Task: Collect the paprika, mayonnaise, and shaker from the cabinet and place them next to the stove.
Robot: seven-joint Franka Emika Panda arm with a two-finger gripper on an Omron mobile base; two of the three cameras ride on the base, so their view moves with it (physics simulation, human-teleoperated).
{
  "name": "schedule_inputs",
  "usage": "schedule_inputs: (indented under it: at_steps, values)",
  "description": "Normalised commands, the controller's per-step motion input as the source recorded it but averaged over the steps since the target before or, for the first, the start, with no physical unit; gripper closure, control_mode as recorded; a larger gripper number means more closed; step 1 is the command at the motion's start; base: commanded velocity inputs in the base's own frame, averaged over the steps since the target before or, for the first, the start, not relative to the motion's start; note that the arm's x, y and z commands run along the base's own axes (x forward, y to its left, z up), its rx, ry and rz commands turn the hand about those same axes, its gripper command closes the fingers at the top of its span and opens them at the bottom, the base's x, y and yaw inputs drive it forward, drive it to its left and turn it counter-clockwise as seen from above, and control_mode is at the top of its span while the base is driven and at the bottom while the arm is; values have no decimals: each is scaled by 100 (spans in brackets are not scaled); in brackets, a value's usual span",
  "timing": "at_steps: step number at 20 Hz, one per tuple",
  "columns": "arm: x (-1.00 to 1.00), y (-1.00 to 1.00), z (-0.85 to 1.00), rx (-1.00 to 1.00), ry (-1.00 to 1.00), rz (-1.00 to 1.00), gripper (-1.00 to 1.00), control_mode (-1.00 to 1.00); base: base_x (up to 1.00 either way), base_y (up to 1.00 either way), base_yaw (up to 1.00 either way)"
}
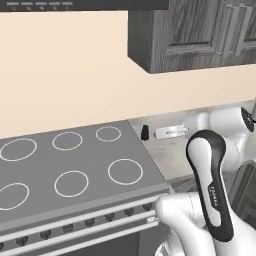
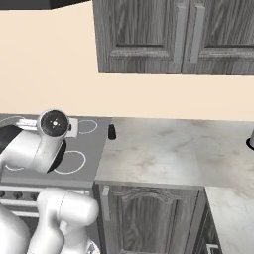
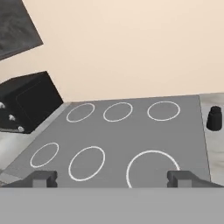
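The small black shaker (image 1: 145, 132) stands upright on the pale counter just right of the stove (image 1: 75, 170), a flat grey cooktop with six white rings. The shaker (image 2: 111, 131) also shows beside the stove's back right corner, and at the right edge of the hand view (image 3: 214, 118). My gripper (image 1: 161, 133) hovers low to the left of the shaker, pointing across the stove. Its fingertips (image 3: 41, 178) stand wide apart, open, with nothing between them. The paprika and the mayonnaise are out of view.
Dark grey panelled wall units with doors (image 2: 149, 34) hang above the marbled counter (image 2: 163, 154). A black toaster oven (image 3: 26, 103) stands beyond the stove's left side. A dark object (image 2: 250, 140) sits at the counter's right edge. A row of dark knobs (image 1: 90, 221) lines the stove front.
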Motion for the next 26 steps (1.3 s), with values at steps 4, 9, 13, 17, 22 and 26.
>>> schedule_inputs:
  at_steps: [4,9,13,17,22,26]
  values:
    - [-76,-3,-46,-1,9,-10,-100,-100,0,0,0]
    - [0,0,0,0,0,0,-100,100,-76,15,-4]
    - [0,0,0,0,0,0,-100,100,-89,19,-36]
    - [0,0,0,0,0,0,-100,100,-88,16,-53]
    - [0,0,0,0,0,0,-100,100,-64,14,-63]
    - [0,0,0,0,0,0,-100,100,-47,1,-65]
